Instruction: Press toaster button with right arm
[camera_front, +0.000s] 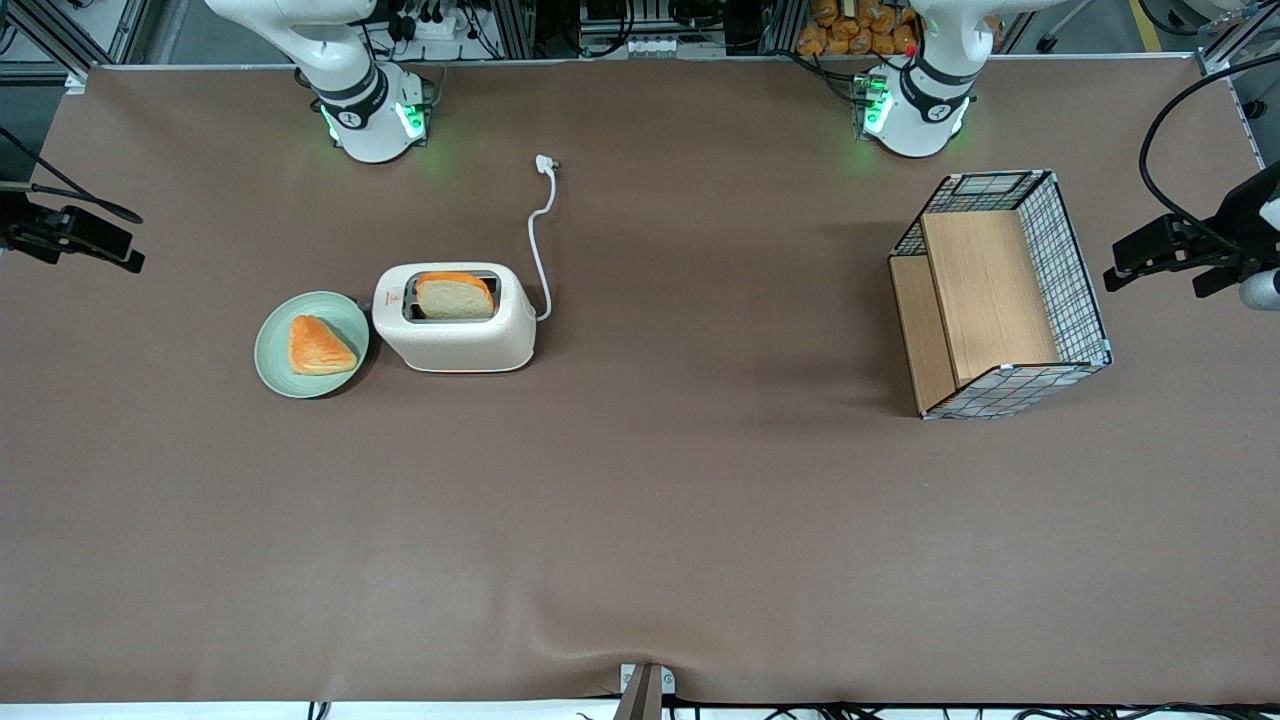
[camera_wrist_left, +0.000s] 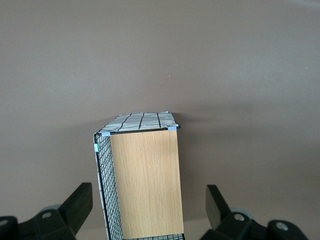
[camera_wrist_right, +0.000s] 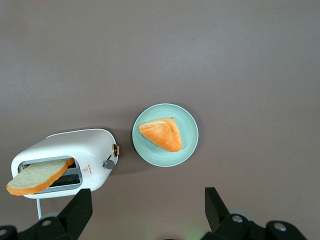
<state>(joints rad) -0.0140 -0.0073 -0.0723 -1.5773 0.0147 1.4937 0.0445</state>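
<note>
The cream-white toaster (camera_front: 455, 340) (camera_wrist_right: 65, 145) stands on the brown table with a bread slice (camera_front: 455, 297) (camera_wrist_right: 37, 177) sticking out of one slot. The toaster button (camera_wrist_right: 108, 163), a small grey lever tab, juts from the narrow end that faces the green plate. My right gripper (camera_wrist_right: 147, 205) (camera_front: 128, 240) hangs high above the table toward the working arm's end, well apart from the toaster. It is open, its black fingers (camera_wrist_right: 80, 205) spread wide with nothing between them.
A green plate (camera_front: 270, 345) (camera_wrist_right: 190, 135) with a wedge of toast (camera_front: 318, 346) sits beside the toaster's button end. The white cord (camera_front: 540, 230) runs to a plug (camera_front: 545, 163) near the arm bases. A wire-and-wood basket (camera_front: 1000, 295) (camera_wrist_left: 145, 180) stands toward the parked arm's end.
</note>
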